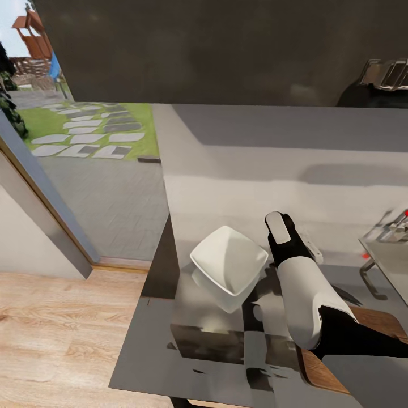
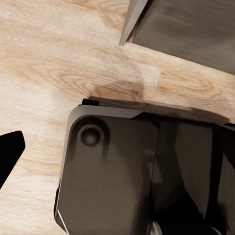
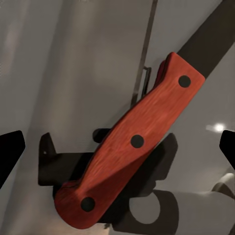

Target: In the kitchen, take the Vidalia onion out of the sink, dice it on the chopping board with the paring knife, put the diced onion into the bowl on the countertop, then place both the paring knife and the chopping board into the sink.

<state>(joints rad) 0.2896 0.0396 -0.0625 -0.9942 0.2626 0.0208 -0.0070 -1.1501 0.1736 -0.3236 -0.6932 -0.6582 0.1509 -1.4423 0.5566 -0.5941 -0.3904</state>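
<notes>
My right gripper (image 1: pixel 282 231) reaches over the glossy grey countertop (image 1: pixel 238 170), just right of the white bowl (image 1: pixel 229 265). In the right wrist view the right gripper (image 3: pixel 117 147) is open, its dark fingertips (image 3: pixel 10 152) wide apart on either side of the paring knife's red handle (image 3: pixel 132 147), which lies flat on the counter. The brown chopping board (image 1: pixel 377 323) lies at the near right, partly under my forearm. A corner of the sink (image 1: pixel 391 258) and its red-tipped tap (image 1: pixel 403 215) show at the right edge. The onion is out of view. My left gripper (image 2: pixel 117 152) hangs open over the floor.
An open doorway at the left leads out to paving and grass (image 1: pixel 90 127). Wood floor (image 1: pixel 56 334) lies left of the counter's end. A dark appliance (image 1: pixel 377 85) stands at the back right. My own dark base (image 2: pixel 127 171) is below the left gripper.
</notes>
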